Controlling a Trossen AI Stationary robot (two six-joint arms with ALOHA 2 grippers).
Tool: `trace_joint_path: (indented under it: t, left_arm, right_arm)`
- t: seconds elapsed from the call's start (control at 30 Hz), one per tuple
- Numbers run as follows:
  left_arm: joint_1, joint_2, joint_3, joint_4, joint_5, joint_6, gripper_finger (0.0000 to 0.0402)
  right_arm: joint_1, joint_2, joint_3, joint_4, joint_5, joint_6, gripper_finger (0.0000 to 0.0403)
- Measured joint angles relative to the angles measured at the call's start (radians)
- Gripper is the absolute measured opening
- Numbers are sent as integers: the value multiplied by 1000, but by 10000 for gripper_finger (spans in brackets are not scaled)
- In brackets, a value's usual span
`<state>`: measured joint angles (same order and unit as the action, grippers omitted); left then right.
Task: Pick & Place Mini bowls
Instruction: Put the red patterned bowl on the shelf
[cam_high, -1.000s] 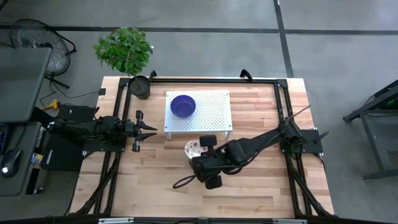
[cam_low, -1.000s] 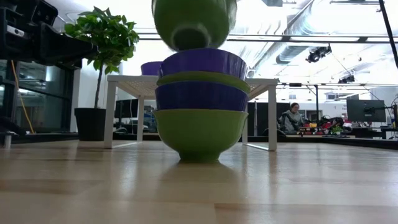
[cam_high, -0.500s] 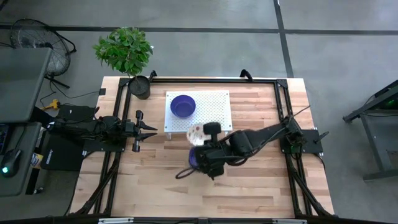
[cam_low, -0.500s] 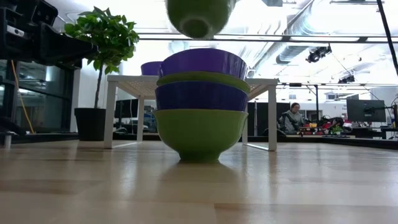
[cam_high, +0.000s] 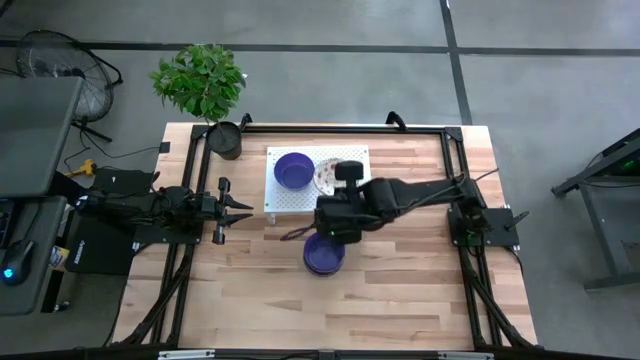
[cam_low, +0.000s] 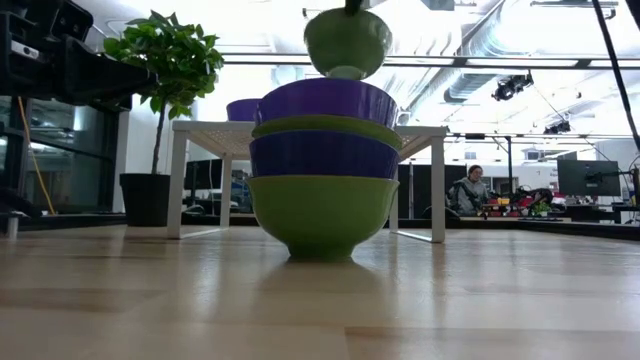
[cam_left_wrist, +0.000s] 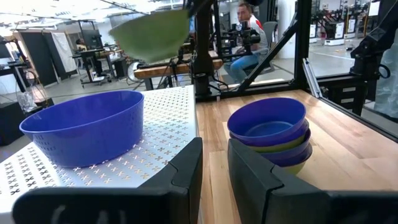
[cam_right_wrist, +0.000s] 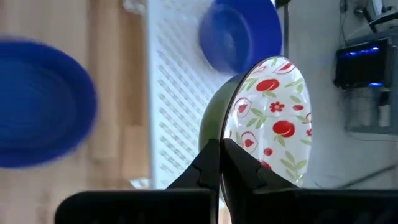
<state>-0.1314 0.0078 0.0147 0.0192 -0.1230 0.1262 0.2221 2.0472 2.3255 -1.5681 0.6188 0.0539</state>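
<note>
My right gripper (cam_right_wrist: 224, 163) is shut on a mini bowl (cam_high: 325, 177) that is green outside with red-and-green flowers on cream inside. It carries the bowl over the white perforated rack (cam_high: 290, 200), next to a solid blue bowl (cam_high: 294, 170) that rests on its base on the rack. A stack of blue and green bowls (cam_high: 324, 254) stands on the wooden table in front of the rack, a blue one on top (cam_left_wrist: 268, 118). My left gripper (cam_high: 245, 208) waits at the table's left side, slightly open, touching nothing. My right gripper pinches the floral bowl's rim (cam_right_wrist: 224, 134), with one finger on the green outer wall (cam_right_wrist: 210, 163) and the other on the flowered inside (cam_right_wrist: 241, 167). It comes from above. The bowl (cam_low: 347, 42) hangs lifted clear above the rack, open side up.
A black pot with a green plant (cam_high: 225, 140) stands at the table's far left corner, beside the rack. Black frame rails run along the table's sides. A person (cam_low: 470, 186) sits in the room beyond the table. Bare wood lies near and right of the stack.
My right gripper has carried the floral bowl from just above the stack toward the table's far edge and a little right. The bowl is now over the rack beside the blue bowl. The hold has stayed shut. The stack has not moved.
</note>
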Motion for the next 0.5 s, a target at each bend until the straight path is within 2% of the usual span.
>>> trace_joint_path:
  t: [0.23,0.4,0.5]
  left_arm:
    - [0,0,0,0,1,0,72]
    - [0,0,0,0,0,0,72]
    - [0,0,0,0,0,0,72]
  right_arm:
    - [-73,-52,-175,26,45,15,0]
    - [-100,-131,-359,148,68,29,0]
    - [-106,-185,-470,277,72,-44,0]
